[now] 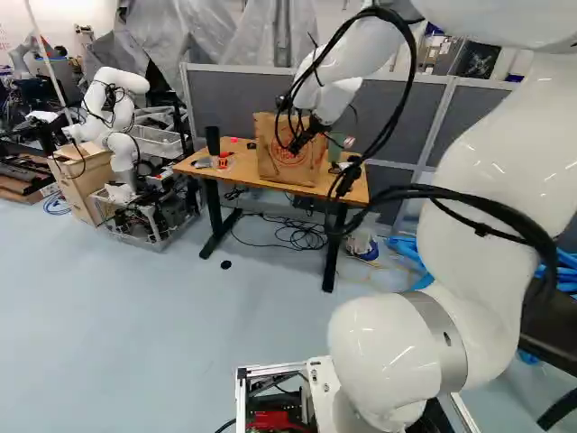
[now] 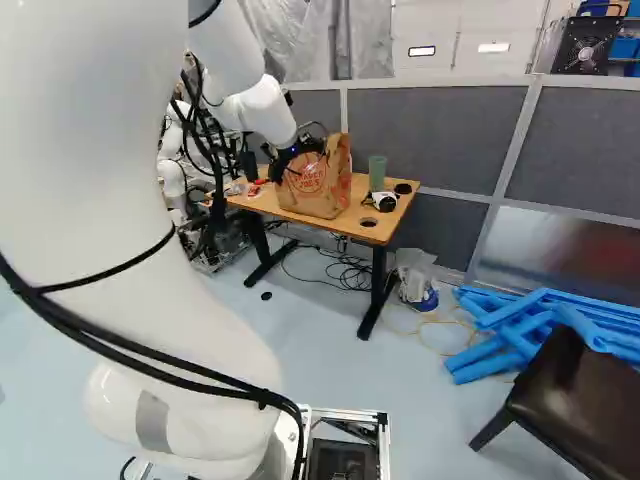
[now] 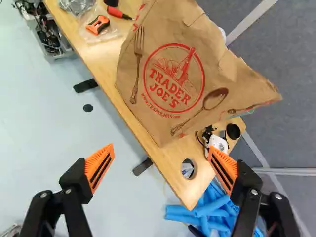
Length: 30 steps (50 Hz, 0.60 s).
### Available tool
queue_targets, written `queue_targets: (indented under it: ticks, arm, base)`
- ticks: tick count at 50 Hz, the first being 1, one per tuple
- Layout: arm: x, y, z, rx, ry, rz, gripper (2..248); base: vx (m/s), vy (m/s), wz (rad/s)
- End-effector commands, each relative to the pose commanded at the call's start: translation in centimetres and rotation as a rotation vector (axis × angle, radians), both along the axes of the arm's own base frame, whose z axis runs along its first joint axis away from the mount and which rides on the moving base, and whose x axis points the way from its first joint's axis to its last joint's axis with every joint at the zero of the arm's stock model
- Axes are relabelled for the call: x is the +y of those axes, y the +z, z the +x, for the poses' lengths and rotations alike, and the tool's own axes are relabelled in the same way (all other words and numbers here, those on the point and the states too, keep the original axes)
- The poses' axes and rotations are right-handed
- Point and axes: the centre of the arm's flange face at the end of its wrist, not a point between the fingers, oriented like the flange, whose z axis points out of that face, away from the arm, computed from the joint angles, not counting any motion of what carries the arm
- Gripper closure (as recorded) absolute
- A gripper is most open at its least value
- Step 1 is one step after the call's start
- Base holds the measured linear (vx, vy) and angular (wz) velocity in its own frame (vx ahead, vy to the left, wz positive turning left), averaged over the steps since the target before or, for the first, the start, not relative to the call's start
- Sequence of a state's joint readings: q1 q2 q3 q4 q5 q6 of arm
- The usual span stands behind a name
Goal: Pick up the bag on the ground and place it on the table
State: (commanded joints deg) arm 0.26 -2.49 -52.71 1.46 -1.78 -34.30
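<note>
Orange pads (image 3: 100, 168) up closest, jaws spread wide and gripping nothing. Paper bag (image 3: 163, 94) is standing on the counter (image 3: 192, 190), not on the ground, so the placing looks done to me. Probably light, though I can't tell what's inside; thin, crinkly, easy to tear. If it needs a nudge, I'd pinch the top edge gently. Long axis is upright, top up, printed side facing the robot. Green cup (image 2: 377, 173) sits just beside it.

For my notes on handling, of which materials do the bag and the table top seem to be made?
The bag: matte brown paper, by its crisp creases and folds. The table top: smooth, likely wood or a wood-look laminate, by its even tan surface.
</note>
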Motion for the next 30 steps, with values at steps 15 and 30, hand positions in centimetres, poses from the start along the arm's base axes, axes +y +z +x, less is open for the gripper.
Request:
queue_targets:
  ticks: [15,30]
  arm:
    - [-0.1,-4.0,-4.3,-0.087,-0.084,0.096,3]
    - [-0.2,-7.5,-8.7,-0.164,-0.150,0.189,3]
  base:
    - [0.000,0.000,0.000]
    - [0.000,0.000,0.000]
